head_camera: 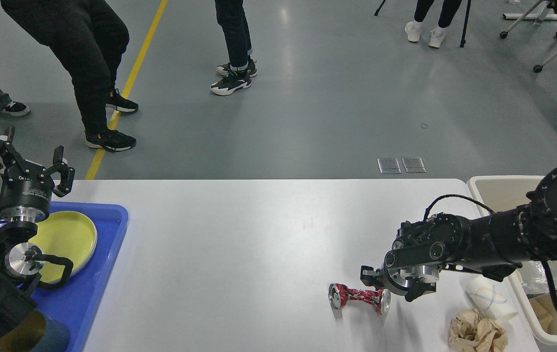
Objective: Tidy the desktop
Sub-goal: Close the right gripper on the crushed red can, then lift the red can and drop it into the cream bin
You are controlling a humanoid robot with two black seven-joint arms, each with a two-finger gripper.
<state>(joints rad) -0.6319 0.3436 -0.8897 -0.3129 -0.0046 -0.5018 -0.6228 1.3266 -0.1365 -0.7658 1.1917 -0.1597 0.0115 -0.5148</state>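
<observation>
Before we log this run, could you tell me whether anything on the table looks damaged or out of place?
Yes. A crushed red can lies on its side on the desktop, right under the right claw. Near the front right corner, a crumpled brown paper wad sits beside a tipped white cup.

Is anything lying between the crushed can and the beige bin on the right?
Yes. The white paper cup and crumpled brown paper lie on the desktop between the crushed can and beige bin; the right gripper is at the can.
</observation>
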